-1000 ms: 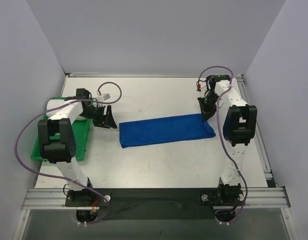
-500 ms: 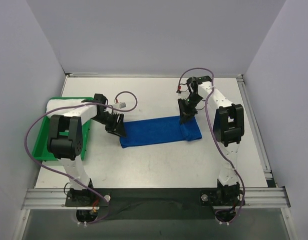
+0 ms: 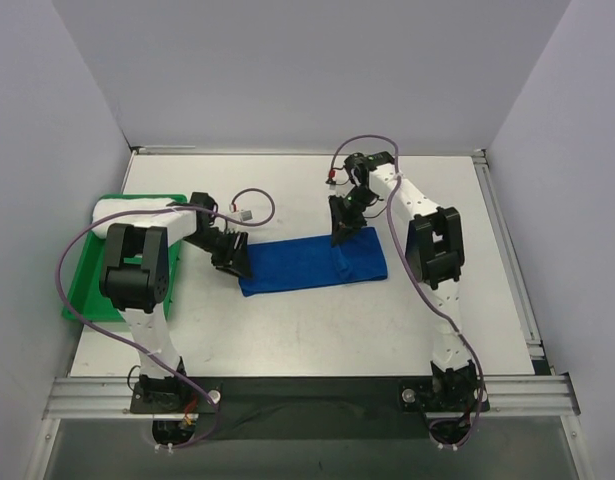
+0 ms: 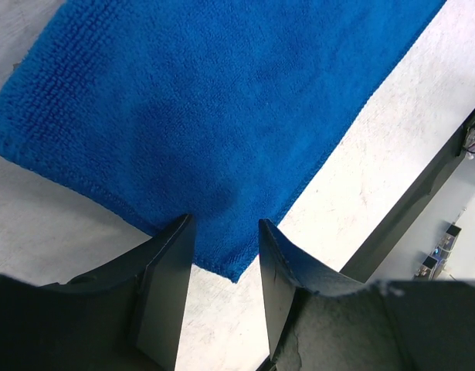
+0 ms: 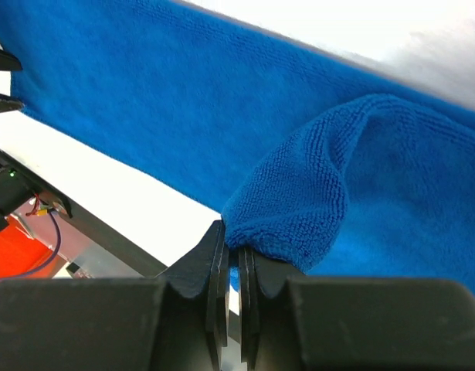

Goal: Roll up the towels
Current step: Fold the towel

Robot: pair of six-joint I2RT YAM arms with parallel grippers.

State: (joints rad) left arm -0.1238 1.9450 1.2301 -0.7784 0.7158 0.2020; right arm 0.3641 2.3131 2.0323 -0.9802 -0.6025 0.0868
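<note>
- my left gripper straddles the left end of the blue towel on the table, jaws half apart; the white towel lies in the green tray beside it.
- my right gripper is clamped on the right edge, folded leftward: rolling barely begun, i reckon.

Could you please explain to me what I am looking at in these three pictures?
This is a robot: two arms bolted at the near edge of a table, each ending in a two-finger gripper. The wide picture looks down from above and behind the arms. The other two come from a camera on each wrist. On the table lies a blue towel. At the left is a green tray with a white towel at its far end. The right gripper is shut on an edge of the blue towel, lifting it into a fold. The left gripper is open over the towel's other end.
</note>
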